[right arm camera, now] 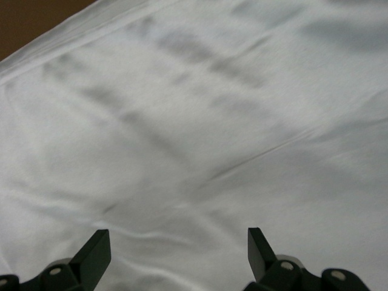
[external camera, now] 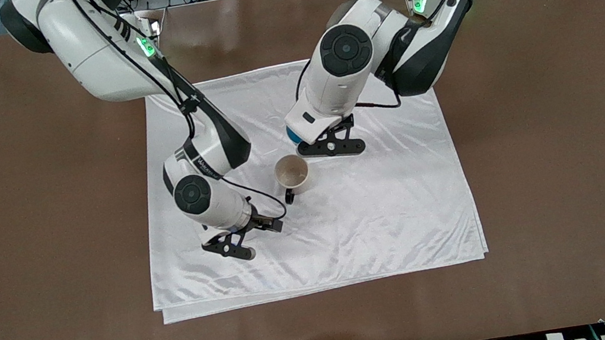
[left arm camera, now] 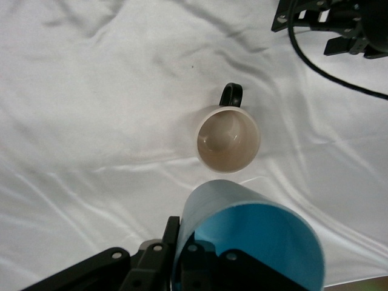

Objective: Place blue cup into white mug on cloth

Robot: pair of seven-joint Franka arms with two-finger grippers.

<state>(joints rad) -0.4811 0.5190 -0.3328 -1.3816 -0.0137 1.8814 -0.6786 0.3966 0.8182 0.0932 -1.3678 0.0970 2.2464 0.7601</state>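
One cream-white cylindrical mug (external camera: pixel 292 174) with black loop handle, upright on one shiny white wrinkled cloth (external camera: pixel 381 212) on the brown bench (external camera: pixel 566 166), one light-blue tapered cup (left arm camera: pixel 254 242) pinched by left gripper (external camera: pixel 329 145) fingers over the cloth just beside the mug, right gripper (external camera: pixel 241 240) fingers spread over the cloth, holding nothing, arm label not readable.

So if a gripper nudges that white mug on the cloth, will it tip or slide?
The white mug looks squat and upright, so probably hard to tip. The shiny, wrinkled cloth may let it slide or bunch. Its side handle could make it turn.
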